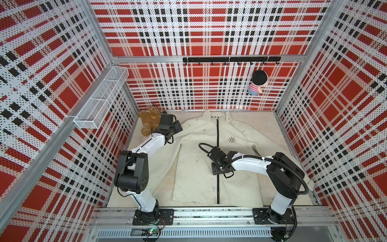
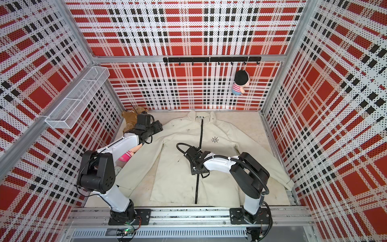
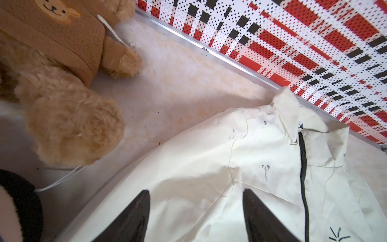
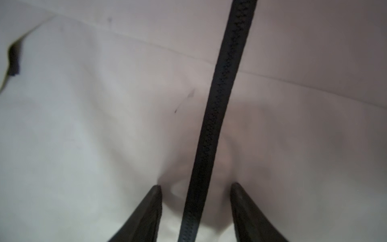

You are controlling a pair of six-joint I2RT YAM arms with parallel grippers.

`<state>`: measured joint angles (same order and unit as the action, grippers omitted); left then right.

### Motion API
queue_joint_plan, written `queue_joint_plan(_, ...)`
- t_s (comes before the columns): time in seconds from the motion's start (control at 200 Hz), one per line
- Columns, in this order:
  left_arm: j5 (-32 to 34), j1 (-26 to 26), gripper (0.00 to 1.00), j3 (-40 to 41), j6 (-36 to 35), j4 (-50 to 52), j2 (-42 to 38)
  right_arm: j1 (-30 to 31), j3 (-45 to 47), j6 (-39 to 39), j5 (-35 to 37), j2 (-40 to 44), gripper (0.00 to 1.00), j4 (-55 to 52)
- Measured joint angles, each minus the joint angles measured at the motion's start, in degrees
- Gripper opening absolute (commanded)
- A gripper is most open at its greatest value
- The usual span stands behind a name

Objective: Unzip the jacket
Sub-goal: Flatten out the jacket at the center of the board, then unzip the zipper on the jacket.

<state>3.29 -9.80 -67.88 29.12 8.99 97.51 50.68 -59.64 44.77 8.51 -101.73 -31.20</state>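
Only wrist views show left pincer (image 3: 195, 190) and right pincer (image 4: 196, 185) open, latter straddling the zipper (image 4: 219, 100).

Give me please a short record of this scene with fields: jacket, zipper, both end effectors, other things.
jacket: cream, spread front up on the table
zipper: black, closed wherever visible
left end effector: open, over the jacket's shoulder, holding nothing
right end effector: open, fingers straddling the zipper at mid-chest
other things: teddy in the back corner; doll hanging under the hook rail; wire basket on the side wall
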Motion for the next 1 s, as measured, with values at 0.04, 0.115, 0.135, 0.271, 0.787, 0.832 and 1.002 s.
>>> queue_joint_plan(0.04, 0.0, 0.2, 0.67, 0.2, 0.1, -0.1, -0.1, 0.2, 0.4, 0.6, 0.6, 0.2, 0.30, 0.2)
queue_joint_plan(0.115, -0.3, 0.5, 0.64, 1.0, 0.4, -0.2, 0.0, 0.2, 1.5, 1.6, 1.6, 0.8, 0.22, 0.9)
queue_joint_plan(0.135, -0.5, 0.5, 0.63, 1.2, 0.5, -0.2, 0.0, 0.2, 1.8, 1.4, 1.7, 0.9, 0.22, 0.9)
queue_joint_plan(0.271, -1.9, 0.7, 0.57, 2.4, 1.0, -0.2, 0.8, 0.0, 3.5, 1.5, 3.1, 1.9, 0.17, 2.6)
queue_joint_plan(0.787, -6.4, -1.1, 0.35, 1.9, 0.2, 0.4, 9.9, -9.9, 9.8, -5.2, 3.0, 7.1, 0.20, 4.9)
queue_joint_plan(0.832, -5.5, -1.4, 0.34, 1.9, -0.1, 0.8, 10.7, -9.9, 10.1, -6.1, 2.1, 7.3, 0.26, 5.4)
queue_joint_plan(1.002, -0.4, -2.9, 0.44, 1.2, -2.0, 2.3, 10.3, -9.8, 11.6, -9.7, -5.0, 10.5, 0.63, 6.5)
